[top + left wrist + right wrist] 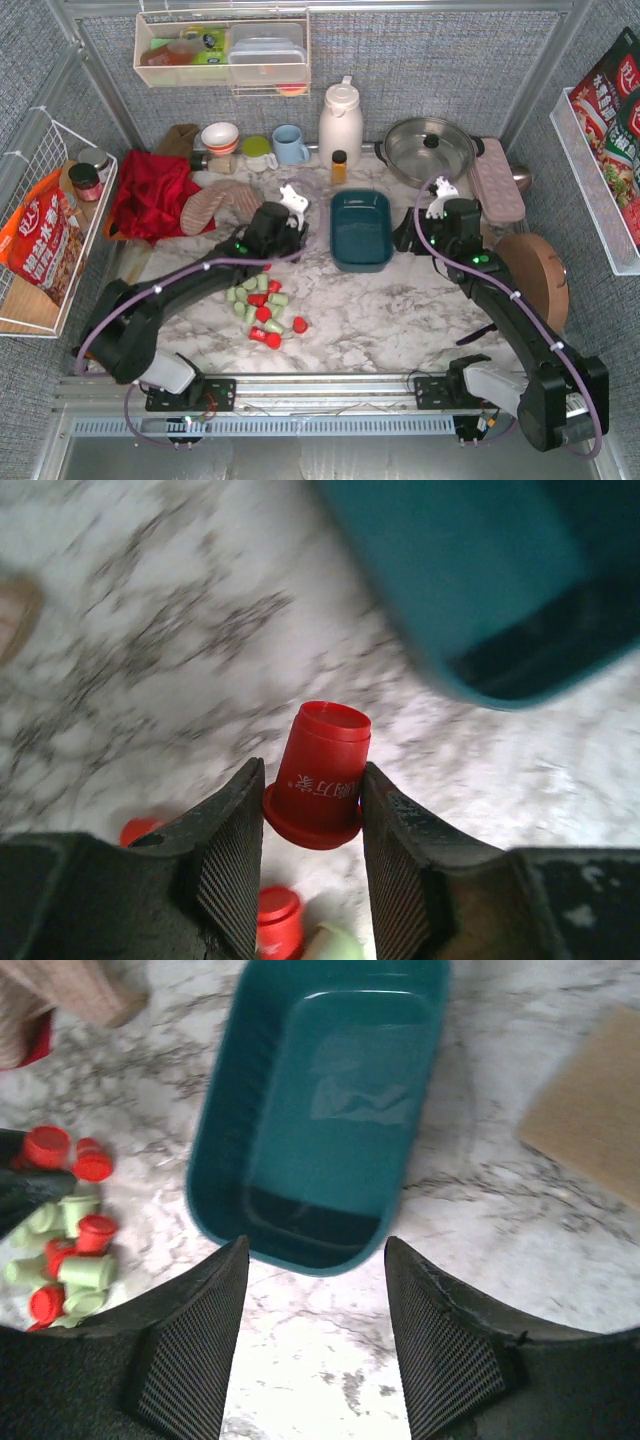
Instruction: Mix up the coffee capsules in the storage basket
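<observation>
The marbled desk (400, 300) spreads beneath both my claws. On it the storage basket (215, 1160), dark teal with rounded corners, lies straight ahead of my right claw (317, 1250), its near short rim just beyond my fingertips; that claw hangs spread, pinching nothing. From my left claw (312, 772) the same basket sits ahead and off to the right, blurred. The coffee capsules (262, 305), red and pale green jumbled in a loose heap on the desk, lie behind and below my left claw and off to the left of my right claw, apart from the basket. Smallest of all is the one red capsule (322, 765) that my left claw is pinching: my two ribbed pads (235, 850) press its sides, its wide flanged end toward my wrist, its narrow end pointing away, white lettering on its side. A few more capsules peek out beneath my left fingers
</observation>
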